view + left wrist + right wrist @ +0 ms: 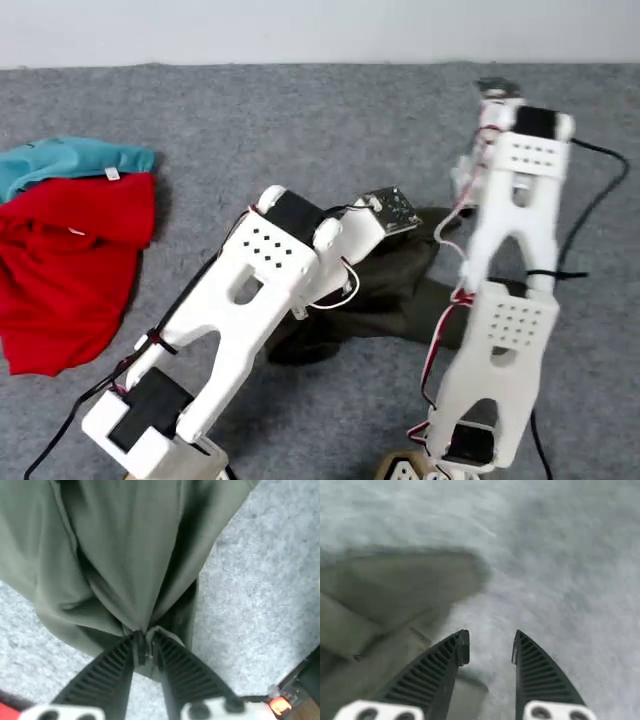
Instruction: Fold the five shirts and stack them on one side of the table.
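While my left pincer (145,647) was clamped on a bunched fold of the olive shirt (125,555), my right pincer (490,650) hung near it, jaws apart; well apart from that shirt lay the red shirt (70,270) and teal shirt (75,158), rumpled; I judged no stack begun.

Far table (300,110) passable — red shirt (70,270), teal shirt (70,160) crowd left edge; olive shirt (390,290) mid-table.

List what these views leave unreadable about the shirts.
- High view: left arm and right arm cover most of the olive shirt; fold state unclear.
- High view: the red shirt overlaps the teal shirt, and the picture edge cuts both.
- Left wrist view: bunched fabric hides which shirt part the left gripper pinches.
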Motion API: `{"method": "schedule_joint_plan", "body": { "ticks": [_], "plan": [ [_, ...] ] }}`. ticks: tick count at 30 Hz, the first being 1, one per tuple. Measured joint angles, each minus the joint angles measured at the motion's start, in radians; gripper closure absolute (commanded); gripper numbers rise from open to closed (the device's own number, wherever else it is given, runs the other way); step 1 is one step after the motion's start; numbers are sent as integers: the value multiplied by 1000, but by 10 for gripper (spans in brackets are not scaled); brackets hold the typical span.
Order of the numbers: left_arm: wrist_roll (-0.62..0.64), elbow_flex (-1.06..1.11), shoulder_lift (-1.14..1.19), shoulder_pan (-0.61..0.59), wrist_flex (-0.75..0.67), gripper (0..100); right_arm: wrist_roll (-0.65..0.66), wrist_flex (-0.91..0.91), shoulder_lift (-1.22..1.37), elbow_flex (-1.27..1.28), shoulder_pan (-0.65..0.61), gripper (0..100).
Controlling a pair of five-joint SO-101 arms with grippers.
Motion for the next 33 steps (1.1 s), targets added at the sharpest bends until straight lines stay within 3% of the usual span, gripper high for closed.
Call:
{"method": "schedule_joint_plan", "body": {
  "ticks": [15, 17, 19, 26, 33],
  "plan": [
    [0, 0, -2, 0, 0, 987, 0, -259, 222, 0, -49, 857],
    [0, 0, -2, 0, 0, 987, 0, -265, 230, 0, -49, 900],
    [0, 0, -2, 0, 0, 987, 0, -265, 230, 0, -48, 997],
    [0, 0, -2, 0, 0, 987, 15, -232, 230, -15, -46, 990],
    [0, 0, -3, 0, 0, 986, 38, -3, 157, -250, -46, 990]
  ]
}}
